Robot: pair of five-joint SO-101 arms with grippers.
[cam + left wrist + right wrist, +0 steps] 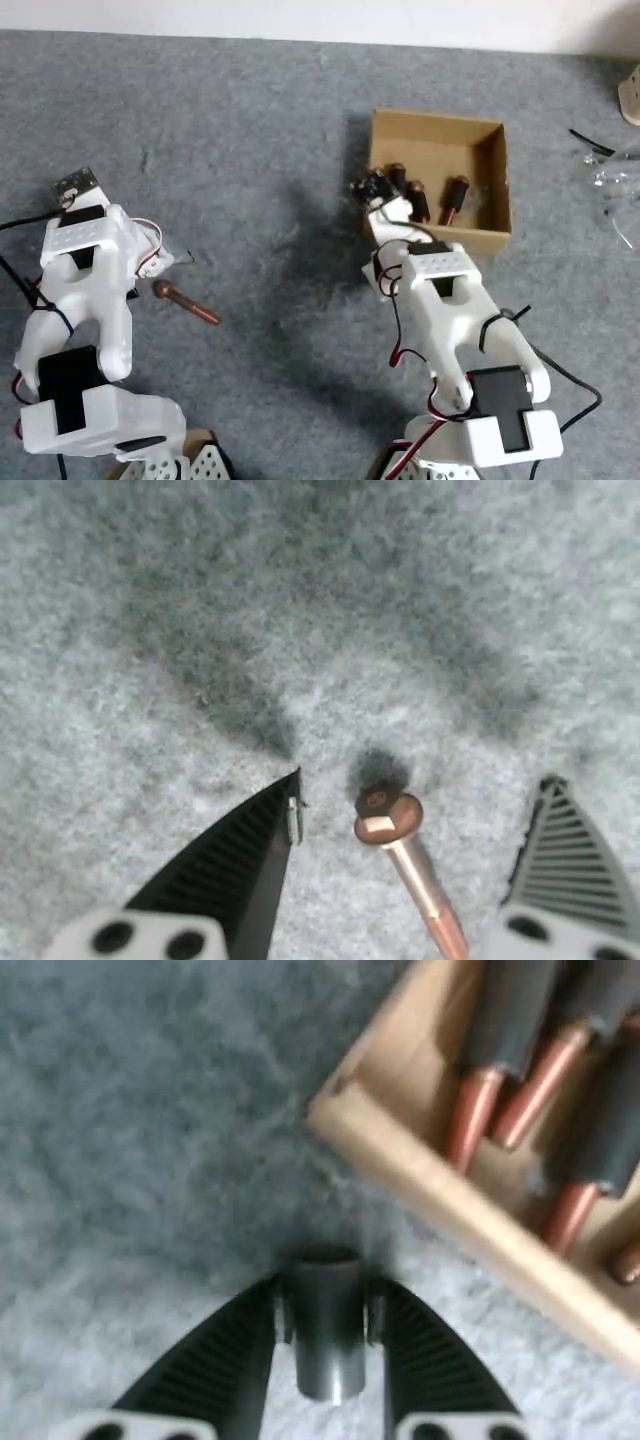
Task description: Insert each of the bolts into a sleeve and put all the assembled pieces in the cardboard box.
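Note:
A copper bolt [186, 303] lies loose on the grey carpet beside the left arm. In the left wrist view the bolt [403, 852] lies between the fingers of my open left gripper [423, 780], head towards the tips, touching neither finger. My right gripper [330, 1288] is shut on a dark sleeve [325, 1335], held just above the carpet outside the near left corner of the cardboard box [488, 238]. The box wall [440, 1205] stands close ahead of the sleeve. Inside the box lie four assembled pieces [418, 198], copper shanks in dark sleeves [505, 1055].
Clear plastic items and thin cables [610, 170] lie at the right edge of the carpet, with a pale object [630, 95] behind them. Open carpet [260, 180] stretches between the two arms and to the left of the box.

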